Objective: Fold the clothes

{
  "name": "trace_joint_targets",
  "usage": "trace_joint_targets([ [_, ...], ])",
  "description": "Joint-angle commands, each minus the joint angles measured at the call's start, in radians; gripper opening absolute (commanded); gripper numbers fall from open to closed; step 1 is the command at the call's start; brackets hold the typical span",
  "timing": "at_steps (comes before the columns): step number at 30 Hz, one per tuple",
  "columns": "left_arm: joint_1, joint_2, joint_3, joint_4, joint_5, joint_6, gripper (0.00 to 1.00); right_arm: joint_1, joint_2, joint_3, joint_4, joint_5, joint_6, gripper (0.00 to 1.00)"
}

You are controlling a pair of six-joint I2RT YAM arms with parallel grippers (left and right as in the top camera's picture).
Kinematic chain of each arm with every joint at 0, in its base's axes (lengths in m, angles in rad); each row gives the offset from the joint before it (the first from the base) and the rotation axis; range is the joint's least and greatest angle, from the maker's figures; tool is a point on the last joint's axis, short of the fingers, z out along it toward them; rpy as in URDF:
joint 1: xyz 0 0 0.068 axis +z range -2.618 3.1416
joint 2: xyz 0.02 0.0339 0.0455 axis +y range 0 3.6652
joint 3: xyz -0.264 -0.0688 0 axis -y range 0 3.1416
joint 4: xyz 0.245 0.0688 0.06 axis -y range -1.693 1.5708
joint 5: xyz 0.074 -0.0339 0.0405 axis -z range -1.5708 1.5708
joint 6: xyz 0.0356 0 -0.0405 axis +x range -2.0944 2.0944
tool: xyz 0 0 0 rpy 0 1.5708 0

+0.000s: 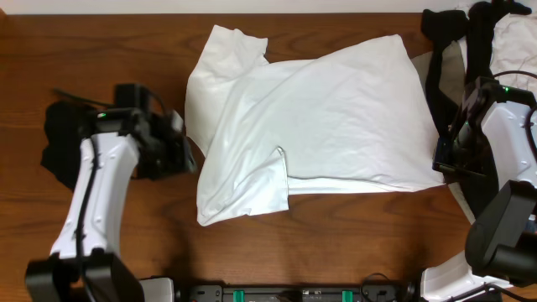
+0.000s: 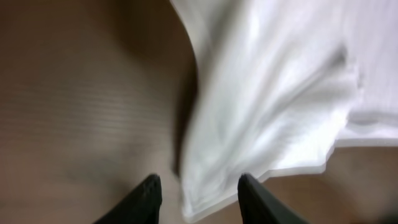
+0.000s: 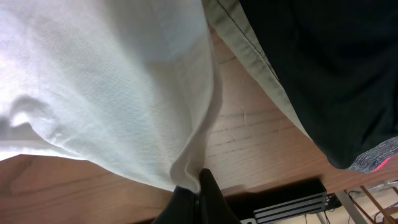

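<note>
The plain white T-shirt (image 1: 327,117) lies spread across the middle of the wooden worktop (image 1: 101,50), its body rumpled and running out toward the right. One short sleeve is bunched at the top left. A folded flap (the other sleeve, by its shape) hangs at the lower left.

At the shirt's lower right corner the right fingers (image 3: 199,190) are pressed together on a pinch of the white cloth. From that pinch the fabric rises in a taut ridge in the right wrist view.

At the shirt's left edge the left fingers (image 1: 186,153) stand partly apart and grip nothing. In the blurred left wrist view the two dark fingertips (image 2: 152,196) show at the bottom, and the shirt's hemmed edge appears in the gap between them. Whether the cloth touches either tip cannot be told.

Just past the shirt's right edge a black garment (image 1: 445,42) is heaped at the worktop's top right corner. A beige piece (image 3: 249,43) lies under it, and another white piece (image 1: 516,38) lies farther right. In the right wrist view a pink-and-grey patterned edge (image 3: 373,163) peeks out below the black cloth.
</note>
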State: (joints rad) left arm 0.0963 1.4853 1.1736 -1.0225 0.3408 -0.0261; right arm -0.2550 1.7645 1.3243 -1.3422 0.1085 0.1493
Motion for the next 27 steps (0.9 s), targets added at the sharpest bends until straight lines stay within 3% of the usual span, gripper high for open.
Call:
trace_joint_targets([
  [1, 0.04, 0.008, 0.014, 0.103, -0.049, -0.04, 0.43, -0.006, -0.005, -0.006, 0.001, 0.006, 0.014, 0.01],
  [4, 0.043, 0.066, 0.014, 0.18, 0.024, -0.039, 0.43, -0.006, -0.005, -0.006, 0.002, -0.001, 0.014, 0.01],
  [8, 0.042, 0.183, 0.014, 0.245, 0.106, -0.039, 0.56, -0.006, -0.005, -0.006, 0.004, -0.005, 0.014, 0.01],
  [15, 0.042, 0.336, 0.014, 0.347, 0.117, -0.039, 0.56, -0.006, -0.005, -0.006, 0.005, -0.005, 0.014, 0.01],
  [27, 0.042, 0.426, 0.014, 0.449, 0.116, -0.039, 0.56, -0.006, -0.005, -0.006, 0.008, -0.008, 0.014, 0.01],
])
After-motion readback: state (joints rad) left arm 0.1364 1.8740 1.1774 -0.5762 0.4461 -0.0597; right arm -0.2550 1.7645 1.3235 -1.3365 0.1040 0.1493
